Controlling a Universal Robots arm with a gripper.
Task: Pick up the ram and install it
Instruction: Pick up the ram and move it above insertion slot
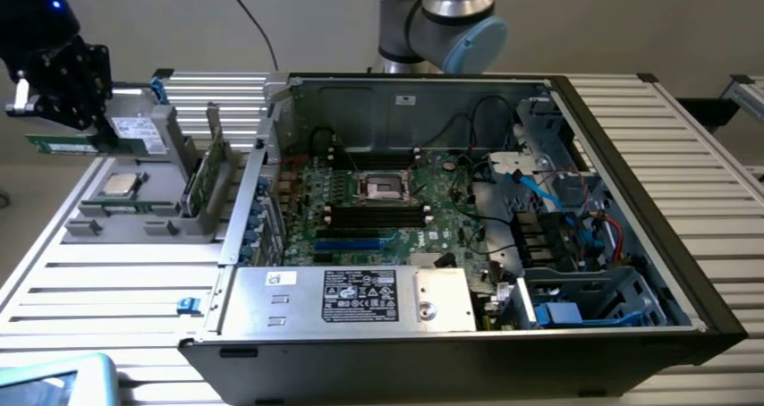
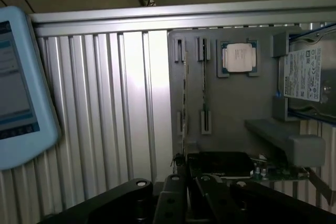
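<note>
The ram (image 1: 57, 144), a thin green stick, hangs level in the air at the exterior view's far left, above and beside the grey holder (image 1: 131, 220). My black gripper (image 1: 74, 124) is shut on it from above. In the wrist view the ram (image 2: 273, 171) shows edge-on, as a thin strip running up from my fingertips (image 2: 176, 195), and my gripper (image 2: 191, 184) is over the holder (image 2: 231, 119). The open computer case (image 1: 621, 156) lies to the exterior view's right, with the black memory slots (image 1: 376, 215) on its motherboard.
The holder carries a silver processor (image 1: 120, 185) (image 2: 239, 57), a grey drive (image 1: 138, 131) (image 2: 304, 74) and an upright green board (image 1: 210, 178). A light-blue tablet (image 1: 48, 379) (image 2: 21, 87) lies on the slatted table (image 1: 107, 281). Cables and a drive cage fill the case's right side.
</note>
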